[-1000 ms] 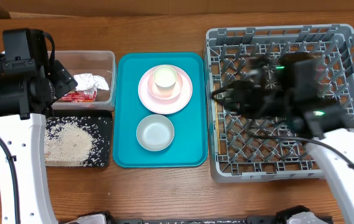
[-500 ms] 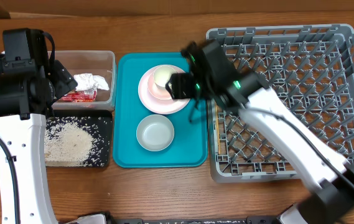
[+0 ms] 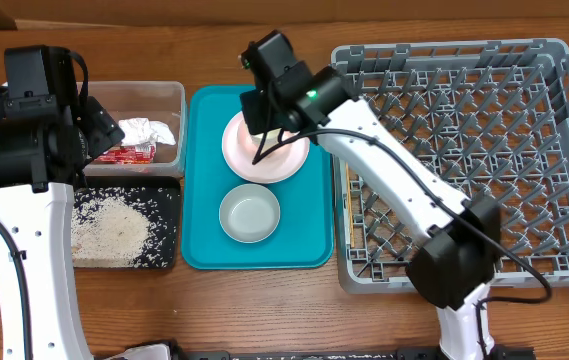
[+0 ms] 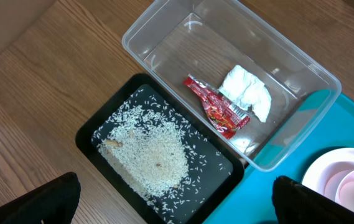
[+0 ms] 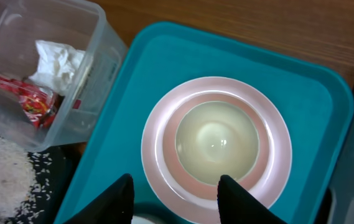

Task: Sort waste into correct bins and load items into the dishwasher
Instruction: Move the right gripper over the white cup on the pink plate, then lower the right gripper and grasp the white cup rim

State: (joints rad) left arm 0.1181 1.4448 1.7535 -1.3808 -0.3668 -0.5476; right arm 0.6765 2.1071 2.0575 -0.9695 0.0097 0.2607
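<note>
1. One clear plastic tub (image 4: 177, 56) stands on the counter (image 3: 264, 310). In the overhead view its long axis runs left to right.
2. Inside the tub lie one crumpled white napkin (image 4: 246, 93) and one red foil wrapper (image 4: 217, 107). They lie just beside each other, and the wrapper's long axis follows the tub's.
3. One black tray (image 3: 169, 250) sits just beside the tub. It holds one patch of loose rice (image 4: 152, 155) with stray grains around it.
4. One teal tray (image 3: 204, 200) lies between the two bins and the rack, its long axis at right angles to the tub's.
5. The teal tray carries one pink plate (image 5: 152, 149), lying flat. One white-pink bowl (image 5: 217, 140) sits mouth up at the plate's centre.
6. A second bowl, grey-green (image 3: 250, 214), stands mouth up on the tray beside the plate.
7. One grey dish rack (image 3: 454, 140) fills the counter's right side, pegs upright.
8. Two arms show. The right arm (image 3: 384, 165) reaches across to the plate, and the right jaws stand apart above its near rim, gripping nothing.
9. The left arm (image 3: 29, 240) hangs over the tub, and the left jaws are spread wide, holding nothing.
</note>
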